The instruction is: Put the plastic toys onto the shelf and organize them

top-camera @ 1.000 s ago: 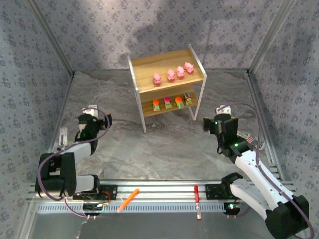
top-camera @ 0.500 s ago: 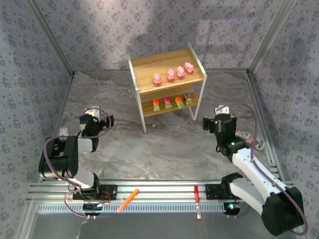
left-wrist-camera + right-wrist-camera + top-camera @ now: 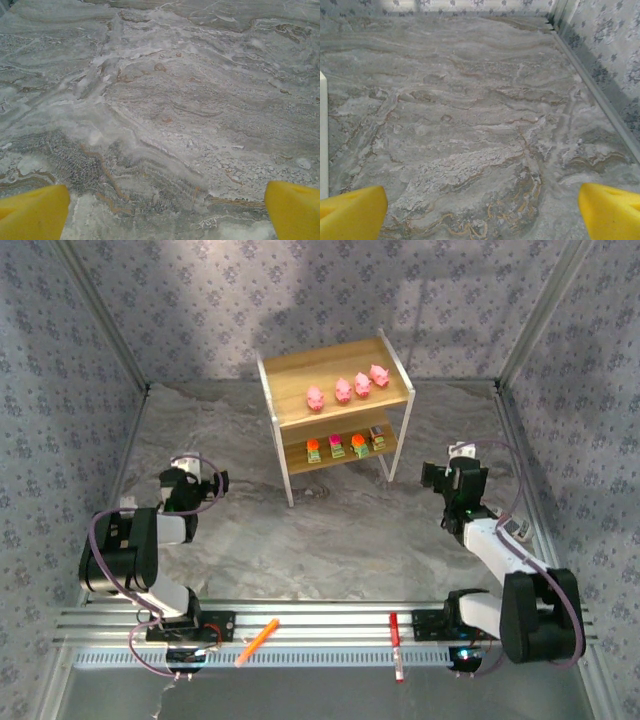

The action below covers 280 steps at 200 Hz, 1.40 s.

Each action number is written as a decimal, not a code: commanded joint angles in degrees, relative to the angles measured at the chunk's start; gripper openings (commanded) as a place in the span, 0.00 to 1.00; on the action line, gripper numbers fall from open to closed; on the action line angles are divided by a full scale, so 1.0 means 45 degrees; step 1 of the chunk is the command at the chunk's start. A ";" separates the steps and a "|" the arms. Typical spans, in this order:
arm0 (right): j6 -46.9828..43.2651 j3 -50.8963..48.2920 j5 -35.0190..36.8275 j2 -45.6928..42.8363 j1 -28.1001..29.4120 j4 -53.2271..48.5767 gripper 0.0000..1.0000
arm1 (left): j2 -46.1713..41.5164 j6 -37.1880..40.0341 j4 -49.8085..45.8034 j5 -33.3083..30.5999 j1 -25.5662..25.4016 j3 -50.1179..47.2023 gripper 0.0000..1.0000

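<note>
The shelf point(image 3: 290, 370), light wood on a white frame, stands at the back middle of the table. Several pink pig toys point(image 3: 343, 390) line its upper board. Several blocky toys point(image 3: 336, 446) with coloured tops stand in a row on the lower board. My left gripper point(image 3: 191, 473) rests low at the left, well away from the shelf, and is open with nothing in it. My right gripper point(image 3: 456, 464) sits right of the shelf's front right leg, also open and holding nothing. In both wrist views the yellow fingertips point(image 3: 33, 214) point(image 3: 351, 213) stand wide apart over bare marbled tabletop.
An orange marker point(image 3: 257, 641) and a red marker point(image 3: 396, 645) lie on the metal rail at the near edge between the arm bases. A white shelf leg point(image 3: 323, 135) shows at the left edge of the right wrist view. Patterned walls close in the table.
The right arm has drawn back and to the right, folding up near its base. The left arm has folded in too. The toys on the shelf have not moved.
</note>
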 commanded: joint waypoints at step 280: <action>-0.0860 -0.1155 -0.3708 0.4262 -0.1574 0.6262 1.00 | 0.0018 0.0234 0.0402 0.0334 0.0090 0.0327 1.00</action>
